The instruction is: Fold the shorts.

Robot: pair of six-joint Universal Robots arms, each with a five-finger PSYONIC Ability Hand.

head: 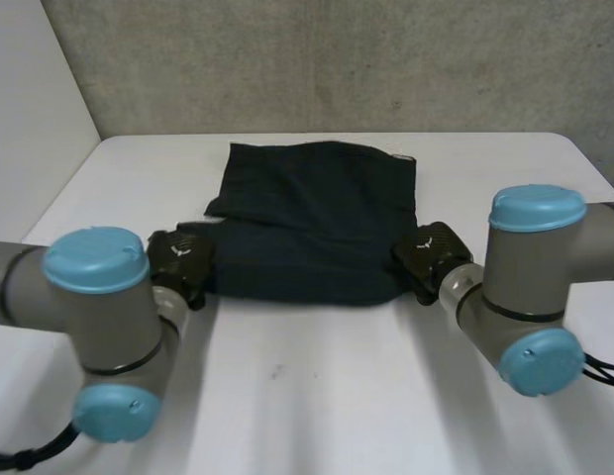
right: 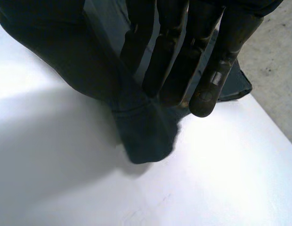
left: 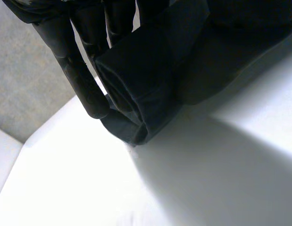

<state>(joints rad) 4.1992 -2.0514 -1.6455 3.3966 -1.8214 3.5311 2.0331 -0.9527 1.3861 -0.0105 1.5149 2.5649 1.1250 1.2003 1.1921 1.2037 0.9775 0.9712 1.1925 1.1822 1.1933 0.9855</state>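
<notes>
Dark navy shorts (head: 317, 218) lie mid-table, with the far part spread flat and the near part held up by my hands. My left hand (head: 180, 259) is at the near left corner of the shorts and my right hand (head: 431, 255) at the near right corner. Along my left hand's palm, the fingers (left: 75, 70) reach down over a rolled fold of the shorts (left: 136, 80), which is pinched against the thumb. My right hand's fingers (right: 216, 70) press a bunched corner of the shorts (right: 141, 132) the same way, lifted slightly off the table.
The white table (head: 337, 386) has bare room in front of the shorts and on both sides. A grey wall rises behind the table's far edge. Both arms' elbows sit near the front edge.
</notes>
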